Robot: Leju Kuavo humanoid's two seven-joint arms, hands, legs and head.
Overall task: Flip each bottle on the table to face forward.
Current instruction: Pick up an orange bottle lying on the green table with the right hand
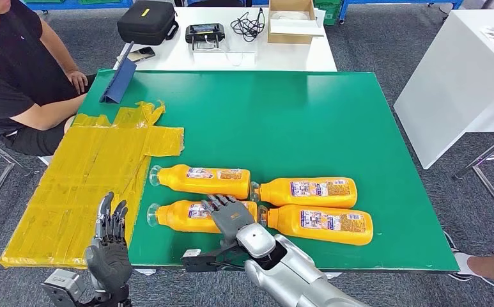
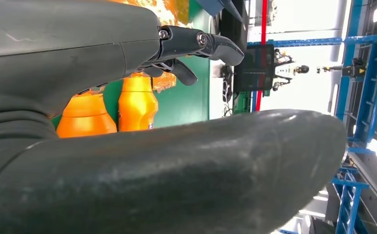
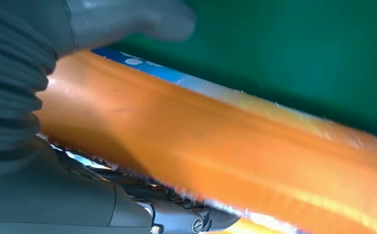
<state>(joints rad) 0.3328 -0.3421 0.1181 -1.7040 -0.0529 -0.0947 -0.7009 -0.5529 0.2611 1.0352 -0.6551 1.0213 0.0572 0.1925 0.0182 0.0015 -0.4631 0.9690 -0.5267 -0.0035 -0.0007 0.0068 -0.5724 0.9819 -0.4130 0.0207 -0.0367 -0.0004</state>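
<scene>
Four orange bottles (image 1: 200,181) lie on green table (image 1: 308,121) beside yellow sheet (image 1: 91,185)

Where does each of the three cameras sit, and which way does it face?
Head view: high on the robot, facing down at the green table; left robot hand raised, right robot hand on the near-left bottle.
Left wrist view: behind the left robot hand, looking across the table.
Right wrist view: behind the right robot hand, close on that bottle.
All three views share the orange bottles.
</scene>
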